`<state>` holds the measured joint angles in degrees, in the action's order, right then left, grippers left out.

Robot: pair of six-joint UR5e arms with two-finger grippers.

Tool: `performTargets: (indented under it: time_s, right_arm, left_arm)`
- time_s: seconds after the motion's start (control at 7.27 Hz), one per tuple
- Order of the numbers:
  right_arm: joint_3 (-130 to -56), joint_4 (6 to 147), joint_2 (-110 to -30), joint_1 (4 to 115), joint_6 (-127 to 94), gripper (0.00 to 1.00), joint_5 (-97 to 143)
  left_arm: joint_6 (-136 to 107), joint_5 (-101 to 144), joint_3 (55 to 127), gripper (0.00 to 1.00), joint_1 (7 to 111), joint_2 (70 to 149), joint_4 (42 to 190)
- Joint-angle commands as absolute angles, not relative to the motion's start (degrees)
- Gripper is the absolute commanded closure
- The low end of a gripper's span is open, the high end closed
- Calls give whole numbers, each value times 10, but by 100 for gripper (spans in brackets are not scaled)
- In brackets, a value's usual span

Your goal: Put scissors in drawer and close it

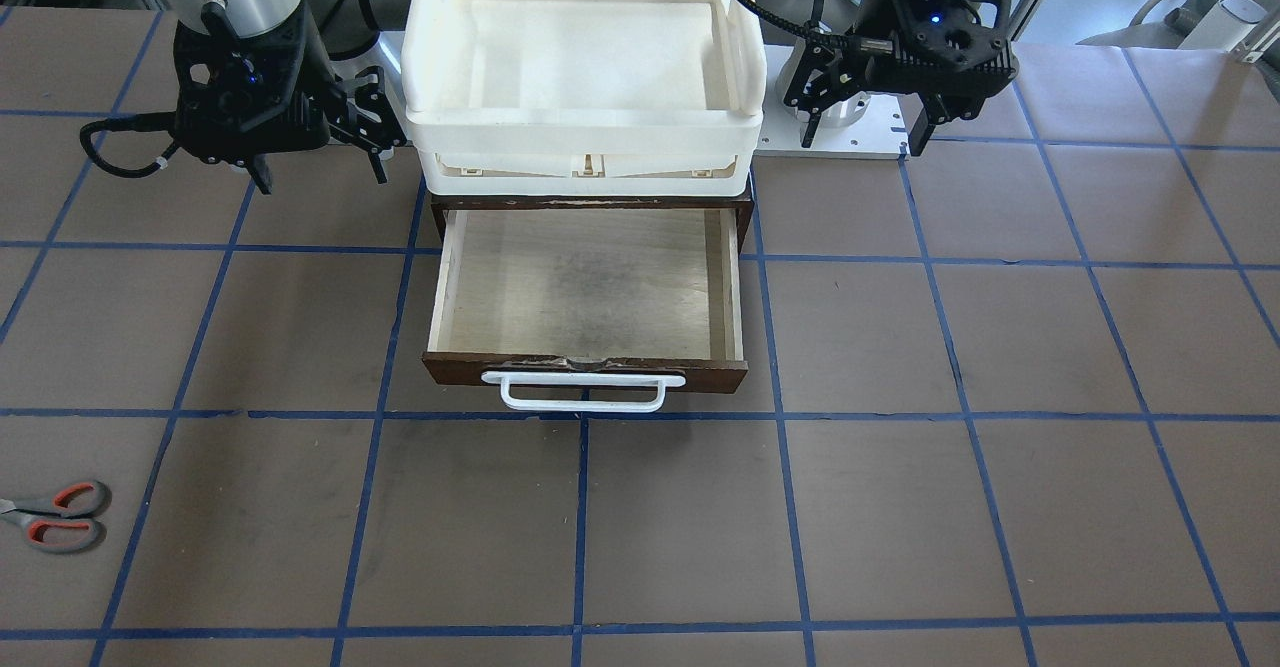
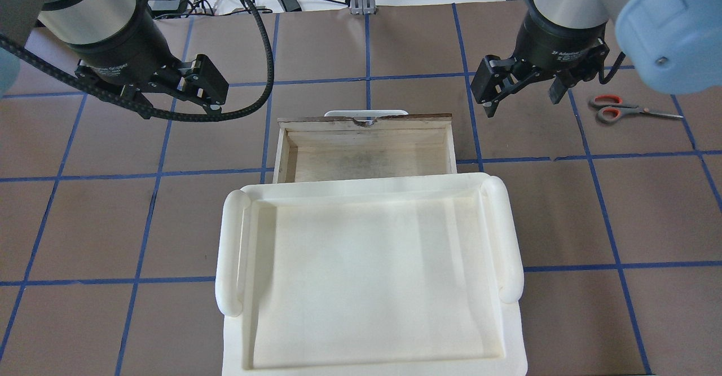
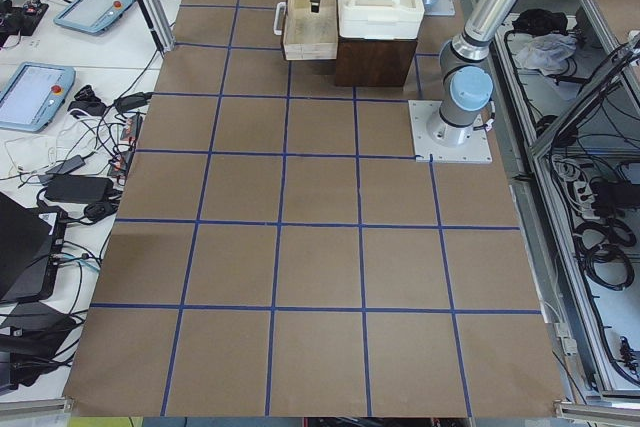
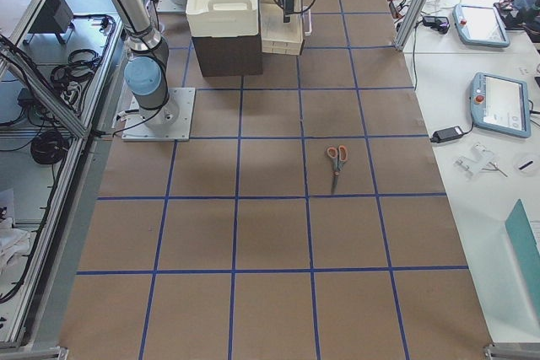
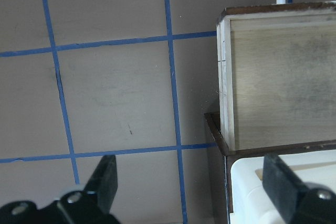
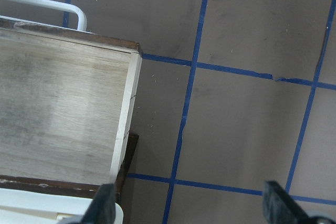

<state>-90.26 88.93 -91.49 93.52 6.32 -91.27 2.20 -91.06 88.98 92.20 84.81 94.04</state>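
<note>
Hovering spread wide and empty at either side of the open, empty drawer (image 1: pixel 585 292), the left fingers (image 5: pixel 105 179) and right fingers (image 6: pixel 102 205) grip nothing, since the scissors (image 2: pixel 632 109) lie on the surface (image 1: pixel 900 507) well beyond the right arm, awaiting pickup.

The bench (image 1: pixel 900 347) is matt brown, ruled into squares by blue tape lines. The drawer (image 1: pixel 590 297) has a dark brown front, a pale plywood inside smudged grey toward the middle, and a white handle (image 1: pixel 583 406), with a cream-white tray (image 1: pixel 585 137) above it. At about 3 o'clock from the drawer in the overhead view lie the scissors (image 2: pixel 626 109), with dark blades and grey handles lined orange-red, while the left pincer (image 1: pixel 860 135) and right pincer (image 2: pixel 522 98) are black.
</note>
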Motion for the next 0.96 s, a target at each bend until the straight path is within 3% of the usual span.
performTargets:
  time_s: [0.0, 0.83]
  right_arm:
    - [-903, 889, -914, 935, 69, 0, -913]
    - [-903, 891, -911, 935, 73, 0, -915]
  left_arm:
    - [21, -911, 889, 0, 922, 848, 940]
    - [21, -911, 889, 0, 922, 848, 940]
